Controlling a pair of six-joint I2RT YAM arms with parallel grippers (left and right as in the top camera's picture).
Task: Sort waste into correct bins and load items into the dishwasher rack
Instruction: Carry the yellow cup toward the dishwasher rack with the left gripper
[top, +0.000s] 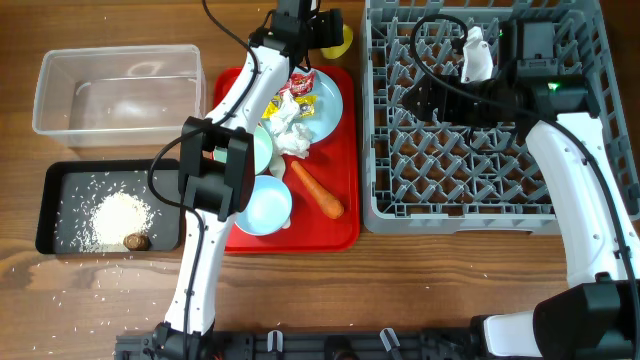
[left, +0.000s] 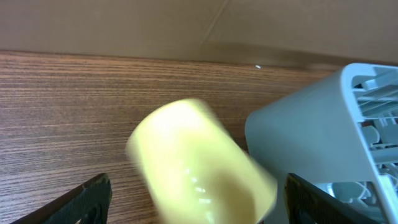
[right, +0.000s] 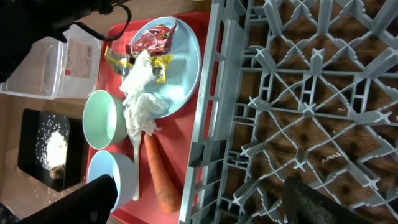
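The small yellow cup (top: 343, 42) (left: 199, 168) lies tilted and blurred on the wood beside the dishwasher rack's (top: 480, 150) (left: 311, 143) far left corner. My left gripper (top: 325, 30) (left: 202, 199) is open around it, with a gap at each finger. Over the rack's left edge (right: 298, 112) my right gripper (top: 420, 100) (right: 208, 199) hangs open and empty. The blue plate (top: 325, 110) (right: 180, 68) holds tissue (top: 290, 135) (right: 140, 93) and wrappers (top: 302, 85) (right: 152, 40). Beside it lie a carrot (top: 318, 190) (right: 158, 174), two bowls (right: 104, 118) (right: 115, 177) and the spoon (right: 134, 168).
Plate, bowls and carrot rest on a red tray (top: 340, 235). At the left stand a clear tub (top: 45, 100) and a black tray (top: 60, 180) with rice (top: 120, 215) and a brown lump (top: 137, 241). Loose grains dot the wood nearby.
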